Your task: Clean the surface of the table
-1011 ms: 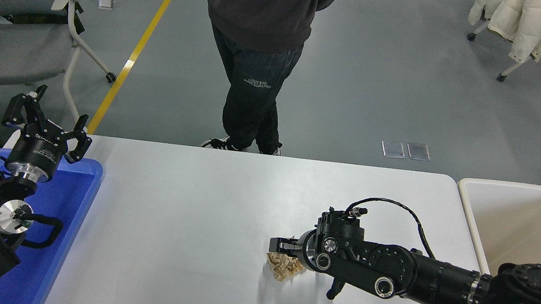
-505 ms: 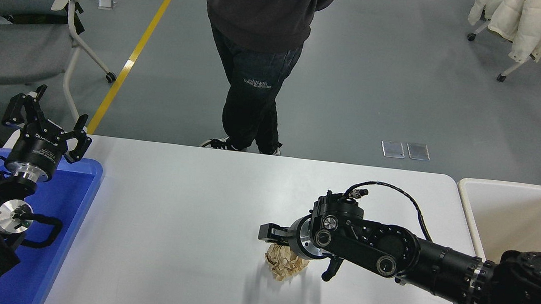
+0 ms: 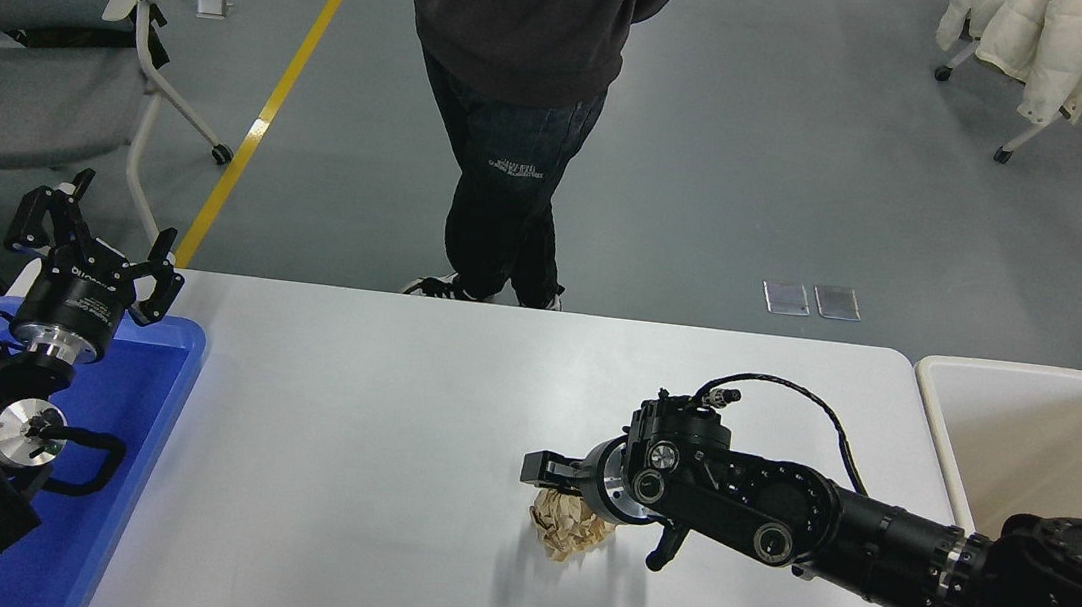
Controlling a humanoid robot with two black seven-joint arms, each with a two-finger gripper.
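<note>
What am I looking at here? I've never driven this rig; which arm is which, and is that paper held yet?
This is one camera high on the robot, looking down over the white table. The left hand is parked, fingers spread, over the blue tray. The right hand reaches in from the right and sits at the top of a crumpled brown paper ball, the only litter on the table. It does not grip the ball yet. A beige bin stands beside the table at right, and a person stands beyond the far edge.

One crumpled paper ball (image 3: pixel 567 531), one blue tray (image 3: pixel 141 422), one beige bin (image 3: pixel 1039 446).
</note>
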